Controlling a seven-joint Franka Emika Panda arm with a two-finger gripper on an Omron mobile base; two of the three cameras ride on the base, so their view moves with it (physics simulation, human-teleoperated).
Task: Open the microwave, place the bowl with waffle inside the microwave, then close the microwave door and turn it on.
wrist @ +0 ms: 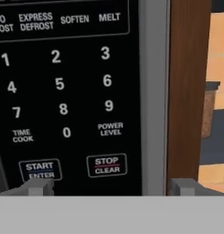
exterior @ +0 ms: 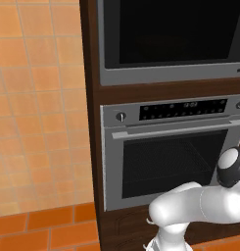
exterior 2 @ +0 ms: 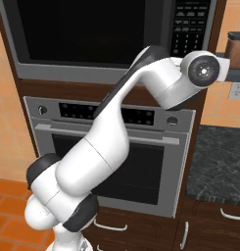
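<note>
Hand view, from left to right: one gripper fingertip [wrist: 38,186] sits right at the START/ENTER button [wrist: 40,169], with the STOP/CLEAR button [wrist: 106,165] beside it and the number keypad [wrist: 58,82] above. The other fingertip rises past the grey frame edge, by the brown cabinet wall [wrist: 189,91]. The gripper [wrist: 112,187] is spread wide and holds nothing, likely so one finger alone can press start. Further right a brown jar [wrist: 208,109] stands on a shelf. In the right base view the microwave door [exterior 2: 87,34] looks shut, so the task seems at its last step; the bowl, judged to be inside, cannot be seen. The oven [exterior 2: 141,162] sits below.
</note>
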